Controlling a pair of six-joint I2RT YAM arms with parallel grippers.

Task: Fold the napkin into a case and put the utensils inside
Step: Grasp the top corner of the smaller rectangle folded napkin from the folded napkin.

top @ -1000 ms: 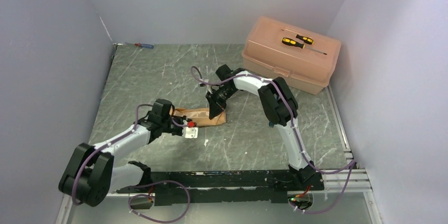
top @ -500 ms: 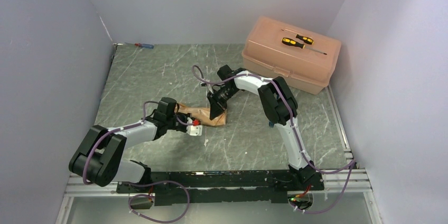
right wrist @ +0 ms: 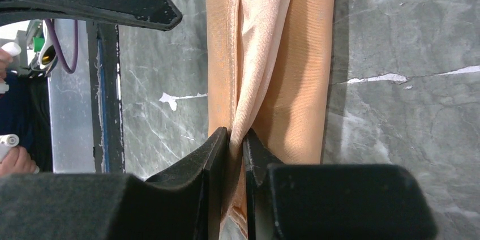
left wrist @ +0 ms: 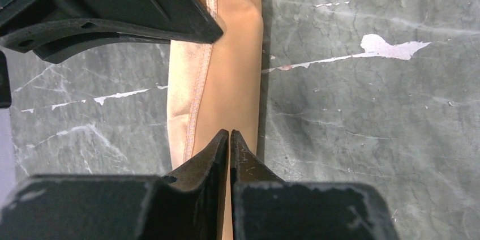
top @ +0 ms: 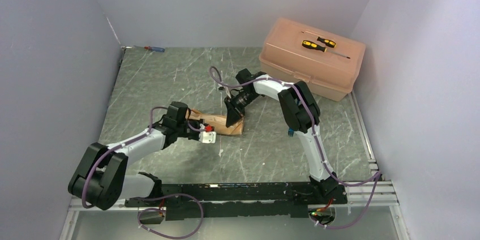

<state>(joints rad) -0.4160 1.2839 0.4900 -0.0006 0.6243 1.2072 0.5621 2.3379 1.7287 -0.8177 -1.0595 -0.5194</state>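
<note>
The left gripper [left wrist: 229, 136], nearly shut a moment ago, is now shut at the napkin [left wrist: 232, 76] — the right gripper [right wrist: 236, 136] pinches a fold — likely readying the next fold.

Marbled table [top: 170, 76] bears napkin [top: 219, 124], pink box [top: 294, 71], screwdriver [top: 154, 49].

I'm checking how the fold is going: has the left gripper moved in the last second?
Yes, slightly. In the top view the left gripper has edged away from the base rail and toward the pink box, along the napkin.
</note>
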